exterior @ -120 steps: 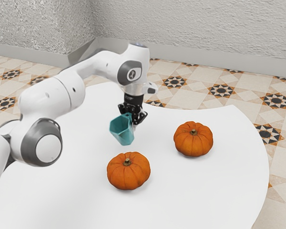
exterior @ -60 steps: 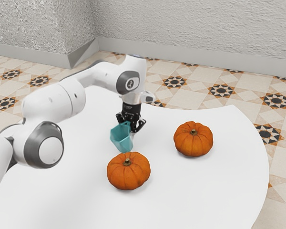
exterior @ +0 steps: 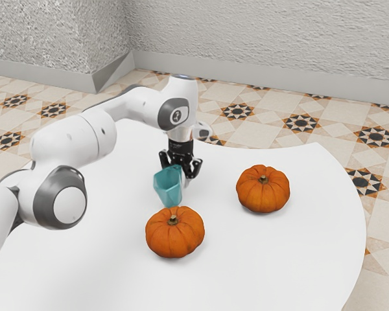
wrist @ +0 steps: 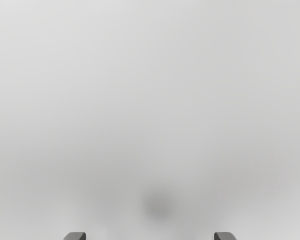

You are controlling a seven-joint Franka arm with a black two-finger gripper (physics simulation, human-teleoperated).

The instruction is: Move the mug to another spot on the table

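Note:
The teal mug (exterior: pixel 168 186) is tilted on the white table (exterior: pixel 279 259), just behind the front pumpkin (exterior: pixel 174 231). My black gripper (exterior: pixel 181 171) hangs right over the mug's upper edge, on the side toward the exterior view's right. In the wrist view the two fingertips (wrist: pixel 74 235) stand wide apart over bare table (wrist: pixel 150 100). Nothing is between them, so the gripper (wrist: pixel 149 235) is open. A dim shadow lies on the table under the hand. Whether a finger still touches the mug's rim I cannot tell.
A second orange pumpkin (exterior: pixel 263 188) sits to the exterior view's right of the gripper. The table's curved edge runs along the right and front. Beyond it is patterned tile floor (exterior: pixel 324 123). My white arm (exterior: pixel 84 136) spans the table's left side.
My hand has come down toward the table with the mug. The mug has dropped lower and now sits close behind the front pumpkin. The pumpkins have not moved.

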